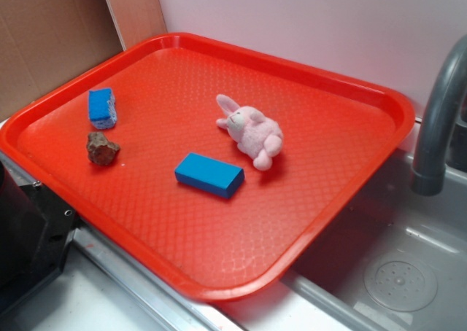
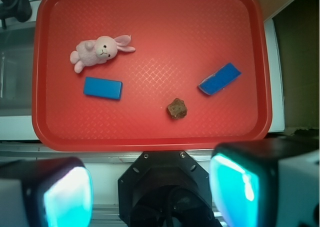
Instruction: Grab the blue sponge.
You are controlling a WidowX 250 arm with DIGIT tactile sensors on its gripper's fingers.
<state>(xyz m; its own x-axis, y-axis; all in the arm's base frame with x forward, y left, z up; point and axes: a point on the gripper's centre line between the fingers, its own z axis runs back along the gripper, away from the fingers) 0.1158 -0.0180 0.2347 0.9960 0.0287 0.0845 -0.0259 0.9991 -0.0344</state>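
Note:
The blue sponge (image 1: 102, 108) lies at the left side of the red tray (image 1: 328, 83), showing a pale side layer. In the wrist view the blue sponge (image 2: 219, 79) sits right of centre on the tray (image 2: 150, 137), tilted. My gripper (image 2: 150, 192) hangs high over the robot's black base, short of the tray's near rim and well away from the sponge. Its two fingers (image 2: 67, 197) stand wide apart with nothing between them, so it is open. The exterior view does not show the gripper.
On the tray also lie a brown rock (image 1: 103, 149) just in front of the sponge, a longer solid blue block (image 1: 209, 175) and a pink plush bunny (image 1: 250, 130). A grey faucet (image 1: 438, 119) and a sink (image 1: 408, 273) are at the right.

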